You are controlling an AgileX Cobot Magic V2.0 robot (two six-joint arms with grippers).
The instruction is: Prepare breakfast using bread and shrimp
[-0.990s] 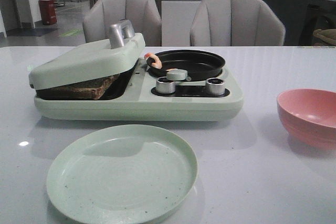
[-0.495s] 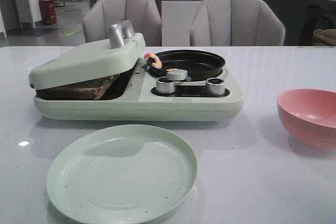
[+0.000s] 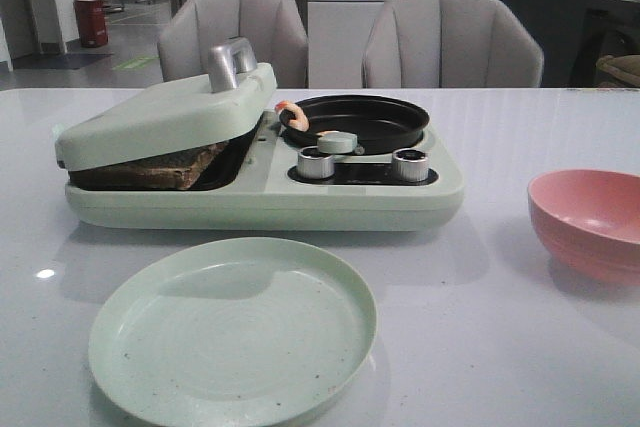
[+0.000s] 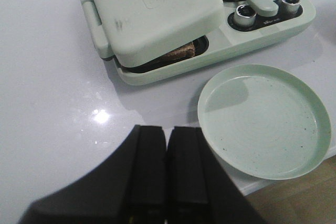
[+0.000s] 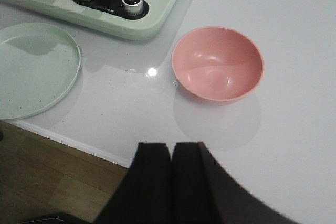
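On the white tabletop (image 3: 520, 347) sits a pale green cooker (image 3: 260, 187), its lid (image 3: 165, 117) lowered at a slant over the left bay with a silver handle (image 3: 228, 62) on top. Under that lid the bread (image 3: 165, 169) shows as a dark brown crust edge, pressed between lid and lower plate; how many slices lie there cannot be told. On the cooker's right half rests a black pan (image 3: 358, 122), and the shrimp (image 3: 290, 114) lies curled on the pan's left rim, pinkish-orange and white, just beside the lid's edge. Two silver knobs (image 3: 316, 162) stand at the front of the cooker below the pan, with the pan's green handle (image 3: 337, 143) between and above them. Near the front edge of the tabletop lies a pale green plate (image 3: 232, 332), with nothing on it, just in front of the cooker and not touching it. A pink bowl (image 3: 588, 222) stands well apart to the right, also with nothing in it. Neither arm appears in the front view. The left claw (image 4: 167, 171) hovers over the tabletop, fingers pressed together and gripping nothing. The right claw (image 5: 171, 182) hangs over the tabletop's near edge, short of the bowl, fingers likewise closed together on nothing.
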